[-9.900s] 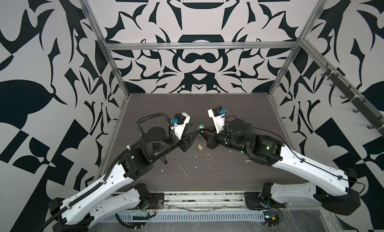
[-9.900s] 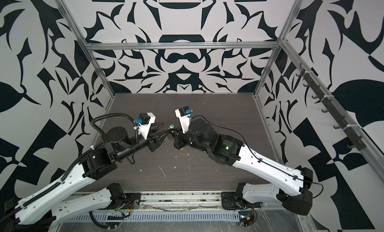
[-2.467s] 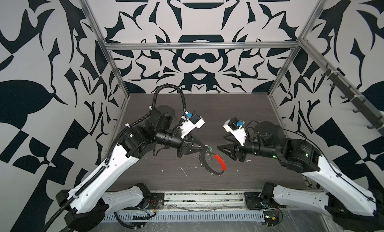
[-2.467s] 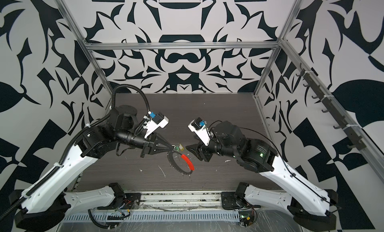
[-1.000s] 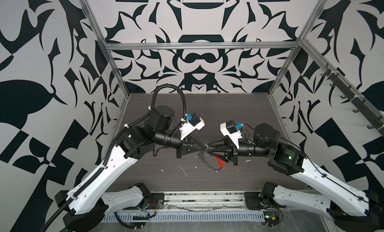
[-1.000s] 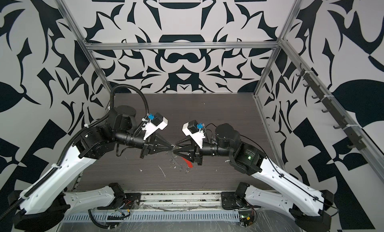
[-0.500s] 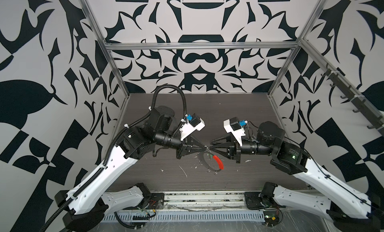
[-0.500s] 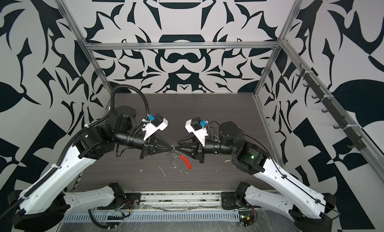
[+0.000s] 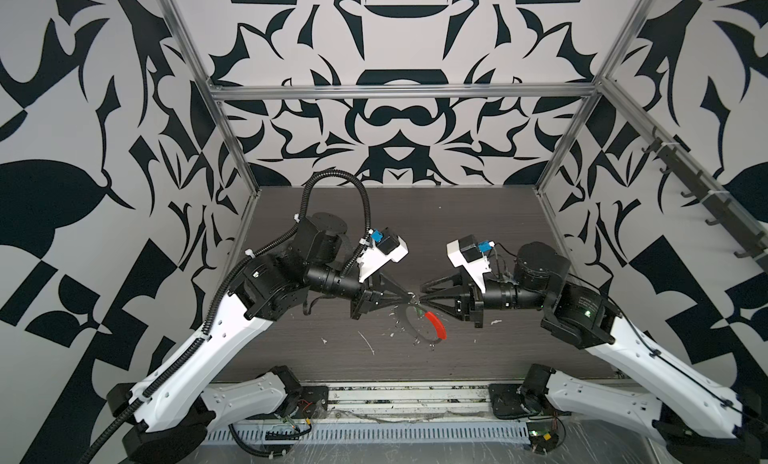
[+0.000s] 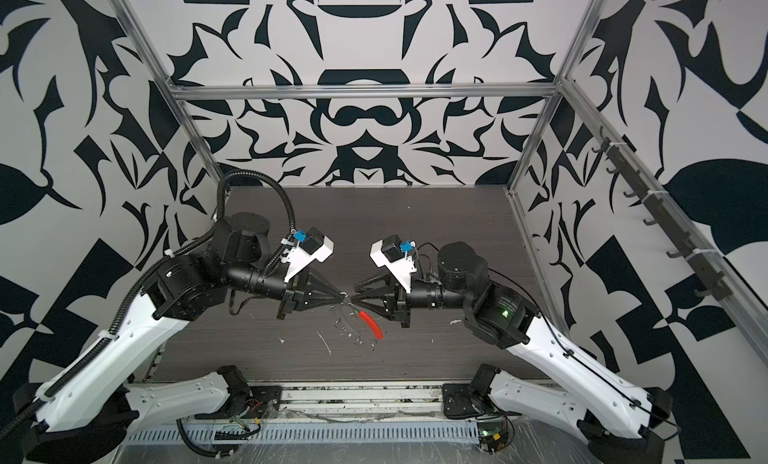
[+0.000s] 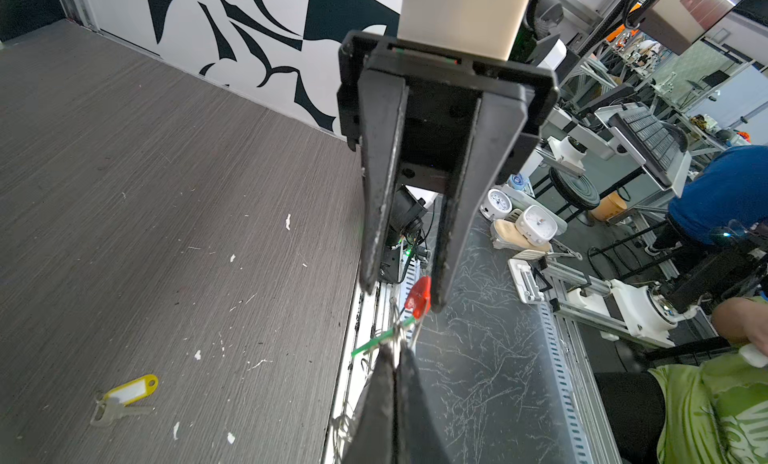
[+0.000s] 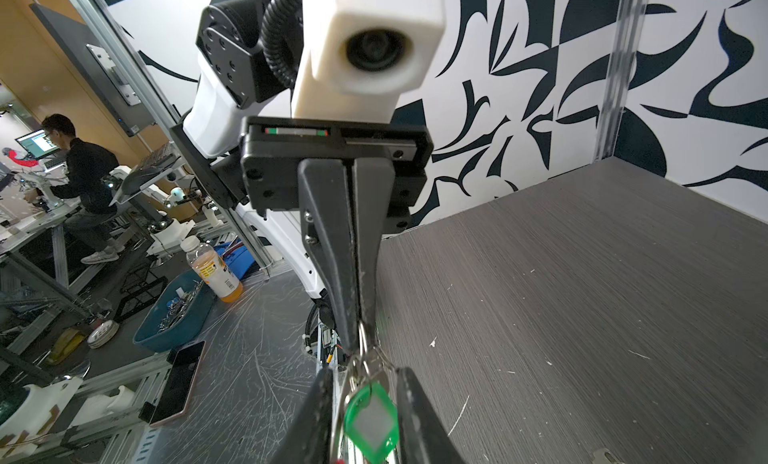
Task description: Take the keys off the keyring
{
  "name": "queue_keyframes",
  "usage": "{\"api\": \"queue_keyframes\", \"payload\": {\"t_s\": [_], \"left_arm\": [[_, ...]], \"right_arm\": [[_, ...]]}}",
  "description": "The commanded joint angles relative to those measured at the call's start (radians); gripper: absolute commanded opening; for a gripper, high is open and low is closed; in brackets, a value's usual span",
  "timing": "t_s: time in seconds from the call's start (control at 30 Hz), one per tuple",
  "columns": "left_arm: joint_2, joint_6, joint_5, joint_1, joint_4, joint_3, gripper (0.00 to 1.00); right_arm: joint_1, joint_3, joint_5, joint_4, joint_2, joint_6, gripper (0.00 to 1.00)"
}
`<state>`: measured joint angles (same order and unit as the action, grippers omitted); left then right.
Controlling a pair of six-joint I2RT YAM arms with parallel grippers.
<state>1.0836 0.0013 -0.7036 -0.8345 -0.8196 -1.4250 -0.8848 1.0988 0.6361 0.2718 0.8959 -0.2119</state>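
My left gripper (image 9: pixel 410 303) is shut on the thin dark keyring (image 9: pixel 436 325), holding it above the table. The hoop and its red segment (image 10: pixel 371 325) hang down from the tips. My right gripper (image 9: pixel 420 295) meets it tip to tip from the right. In the right wrist view the green key (image 12: pixel 370 420) sits flat between the right gripper's (image 12: pixel 365 374) two fingers, which are closing in on its side edges. The key's silver ring runs up to the left gripper (image 12: pixel 357 341). A yellow key (image 11: pixel 129 389) lies loose on the table.
White scraps (image 9: pixel 368 342) litter the dark table (image 9: pixel 415 216) below the grippers. Small silver split rings (image 10: pixel 358 339) dangle along the hoop. Patterned walls close in the left, right and back. A metal rail (image 9: pixel 395 399) runs along the front edge.
My right gripper's jaws have opened and are now closing on the green key, and the arm has drawn slightly back to the right. The left gripper has moved toward the front edge and shut on the keyring.
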Motion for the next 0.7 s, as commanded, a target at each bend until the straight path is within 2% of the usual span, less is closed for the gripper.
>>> {"api": "queue_keyframes", "payload": {"t_s": [0.0,0.2,0.33,0.5,0.67], "left_arm": [[-0.019,0.016,-0.008,-0.003,-0.012,-0.036,0.00],[-0.022,0.012,-0.003,-0.003,-0.010,-0.040,0.00],[-0.024,0.014,0.000,-0.003,-0.009,-0.040,0.00],[-0.036,0.009,0.007,-0.003,0.000,-0.034,0.00],[-0.070,-0.022,-0.015,-0.003,0.088,-0.003,0.00]], "right_arm": [[0.001,0.010,0.037,-0.046,0.007,-0.015,0.25],[0.000,0.013,0.040,-0.046,0.021,-0.018,0.16],[0.001,0.009,0.032,-0.048,0.024,-0.020,0.00],[0.001,0.001,0.030,-0.048,0.018,-0.012,0.00],[0.000,-0.046,0.030,-0.083,0.003,-0.005,0.00]]}}
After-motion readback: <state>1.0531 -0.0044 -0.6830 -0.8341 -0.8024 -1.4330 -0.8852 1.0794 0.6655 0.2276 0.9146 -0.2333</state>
